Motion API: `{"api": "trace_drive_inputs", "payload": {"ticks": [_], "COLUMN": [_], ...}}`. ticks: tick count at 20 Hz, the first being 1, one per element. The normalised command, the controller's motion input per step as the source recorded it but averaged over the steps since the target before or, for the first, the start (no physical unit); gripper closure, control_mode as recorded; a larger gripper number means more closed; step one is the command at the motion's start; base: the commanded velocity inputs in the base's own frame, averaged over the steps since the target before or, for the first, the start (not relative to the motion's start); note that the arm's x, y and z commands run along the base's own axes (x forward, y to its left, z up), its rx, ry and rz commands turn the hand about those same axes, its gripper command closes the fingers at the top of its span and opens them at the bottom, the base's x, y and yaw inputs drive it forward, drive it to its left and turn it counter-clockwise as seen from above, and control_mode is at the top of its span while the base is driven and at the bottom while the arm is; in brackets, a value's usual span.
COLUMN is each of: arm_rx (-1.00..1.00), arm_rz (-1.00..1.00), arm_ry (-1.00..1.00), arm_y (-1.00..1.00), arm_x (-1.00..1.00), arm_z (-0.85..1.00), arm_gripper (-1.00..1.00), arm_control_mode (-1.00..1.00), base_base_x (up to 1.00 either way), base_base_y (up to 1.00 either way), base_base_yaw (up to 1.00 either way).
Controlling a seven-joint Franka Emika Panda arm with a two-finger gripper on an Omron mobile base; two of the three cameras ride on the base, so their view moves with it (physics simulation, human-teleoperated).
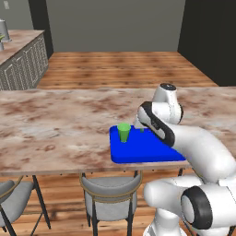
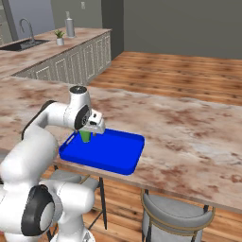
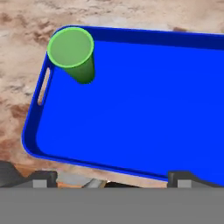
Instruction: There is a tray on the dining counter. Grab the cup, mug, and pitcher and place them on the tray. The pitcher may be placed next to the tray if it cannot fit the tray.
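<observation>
At the left of the left base view you see the long marbled reddish-brown and cream stone bench [image 1: 55,124], with grey stools tucked under its near edge. Moving right, the small plain green tapered cup [image 1: 123,132] stands upright in the far left corner of the flat bright blue rectangular tray [image 1: 138,154], close to the slotted handle in the tray's short wall, as the hand view confirms. The rest of the tray floor is bare, so the cup appears delivered while the mug and the pitcher remain to be fetched.

Further right, the white arm bends over the tray, and its hand [image 3: 113,178] hangs above the tray's near rim with its two dark fingertips [image 3: 43,177] set wide apart and nothing between them. The cup stands apart from them.

Judge the cup as light, stiff and smooth-walled; its taper makes it likely to slip downward in a loose pinch and to tip if brushed. If you must re-seat it, take it across the wall just below the rim. Expect the glass pitcher to be heavier and fragile; grip it low and square across its body.
</observation>
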Motion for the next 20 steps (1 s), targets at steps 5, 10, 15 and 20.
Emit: {"api": "trace_drive_inputs", "payload": {"ticks": [5,10,15,20], "arm_rx": [-0.07,0.00,0.00,0.00], "arm_rz": [0.09,0.02,0.00,0.00], "arm_ry": [0.00,0.01,0.02,0.01], "arm_y": [-0.17,-0.24,-0.37,-0.14], "arm_x": [-0.81,-0.49,-0.18,-0.19], "arm_z": [0.11,0.38,0.45,0.49], "arm_gripper": [-1.00,-1.00,-1.00,-1.00], "arm_control_mode": [-1.00,-1.00,-1.00,-1.00], "base_base_x": [0.00,0.00,0.00,0.00], "base_base_y": [0.00,0.00,0.00,0.00], "base_base_yaw": [0.00,0.00,0.00,0.00]}}
